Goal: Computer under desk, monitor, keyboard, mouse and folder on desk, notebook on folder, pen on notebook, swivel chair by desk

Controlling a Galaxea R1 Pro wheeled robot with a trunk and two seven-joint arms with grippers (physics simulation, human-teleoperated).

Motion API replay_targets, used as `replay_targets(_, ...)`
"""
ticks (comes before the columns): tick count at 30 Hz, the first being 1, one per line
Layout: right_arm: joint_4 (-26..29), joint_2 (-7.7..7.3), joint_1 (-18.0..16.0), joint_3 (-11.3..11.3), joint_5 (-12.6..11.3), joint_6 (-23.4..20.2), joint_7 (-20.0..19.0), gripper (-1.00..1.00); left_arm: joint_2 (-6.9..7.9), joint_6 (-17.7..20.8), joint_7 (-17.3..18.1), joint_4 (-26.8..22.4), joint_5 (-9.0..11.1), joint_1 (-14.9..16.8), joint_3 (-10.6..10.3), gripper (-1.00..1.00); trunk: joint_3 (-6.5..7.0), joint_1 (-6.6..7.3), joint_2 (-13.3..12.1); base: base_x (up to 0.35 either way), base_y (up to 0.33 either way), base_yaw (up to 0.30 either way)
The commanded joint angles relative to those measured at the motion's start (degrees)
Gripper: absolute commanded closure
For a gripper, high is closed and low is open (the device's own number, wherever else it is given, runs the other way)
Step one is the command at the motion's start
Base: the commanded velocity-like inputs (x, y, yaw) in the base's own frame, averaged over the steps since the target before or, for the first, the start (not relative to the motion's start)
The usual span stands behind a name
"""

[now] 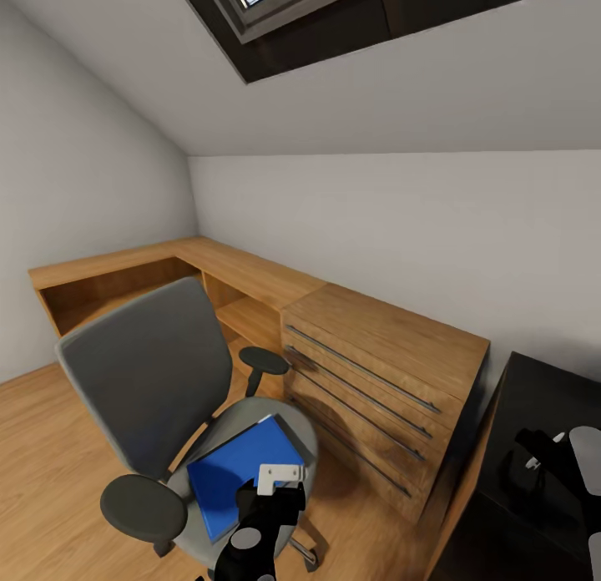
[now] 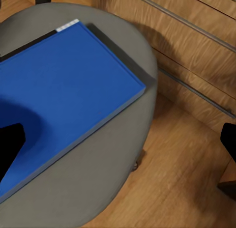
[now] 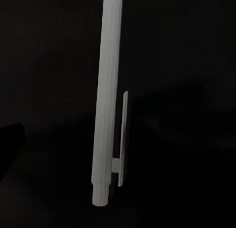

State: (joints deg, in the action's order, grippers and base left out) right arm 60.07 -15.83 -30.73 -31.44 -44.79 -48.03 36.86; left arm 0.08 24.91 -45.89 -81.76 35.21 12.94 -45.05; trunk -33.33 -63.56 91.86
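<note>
Left fingers (image 2: pixel 11 149) spread wide over folder (image 2: pixel 64 90).

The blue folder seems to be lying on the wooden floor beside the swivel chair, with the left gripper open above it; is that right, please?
Not quite: the blue folder lies on the swivel chair seat, not the floor, as the left wrist view shows. The left gripper is indeed open above it.

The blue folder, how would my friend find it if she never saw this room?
Find the grey swivel chair in front of the light-wood drawers. The blue folder lies flat on its seat. It is the one bright blue thing among grey and wood.
</note>
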Motion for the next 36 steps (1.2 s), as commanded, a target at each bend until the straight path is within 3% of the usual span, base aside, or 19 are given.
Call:
replay_targets(1, 0.0, 0.00, 0.0, 0.0, -0.5, -0.2, 0.6, -1.00, 0.01, 0.2, -0.4, -0.1, 0.3, 0.1, -0.1, -1.00, -0.06, 0.00, 0.0, 0.000, 0.000, 0.000)
replay_targets(12, 1.0, 0.08, 0.0, -0.2, -0.5, -0.2, 0.6, -1.00, 0.01, 0.2, -0.4, 0.0, 0.3, 0.1, 0.1, -1.00, -0.06, 0.00, 0.0, 0.000, 0.000, 0.000)
replay_targets(22, 6.6, 0.44, 0.0, -0.5, -0.4, -0.3, 0.7, -1.00, 0.01, 0.2, -0.4, 0.1, 0.3, 0.1, 0.1, -1.00, -0.06, 0.00, 0.0, 0.000, 0.000, 0.000)
replay_targets(26, 10.8, 2.05, 0.0, -0.5, -0.4, -0.3, 0.7, -1.00, 0.01, 0.2, -0.4, 0.1, 0.3, 0.1, 0.2, -1.00, -0.06, 0.00, 0.0, 0.000, 0.000, 0.000)
replay_targets(31, 19.4, 6.59, 0.3, -0.4, -0.1, -0.2, 0.6, -1.00, 0.09, 0.1, -0.4, 0.1, 0.3, 0.1, 0.3, -1.00, -0.06, 0.00, 0.0, 0.000, 0.000, 0.000)
replay_targets(36, 21.6, 8.37, 0.4, -0.3, -0.4, -0.1, 0.3, -1.00, 0.16, 0.1, -0.5, 0.0, 0.3, 0.1, 0.4, -1.00, -0.06, 0.00, 0.0, 0.000, 0.000, 0.000)
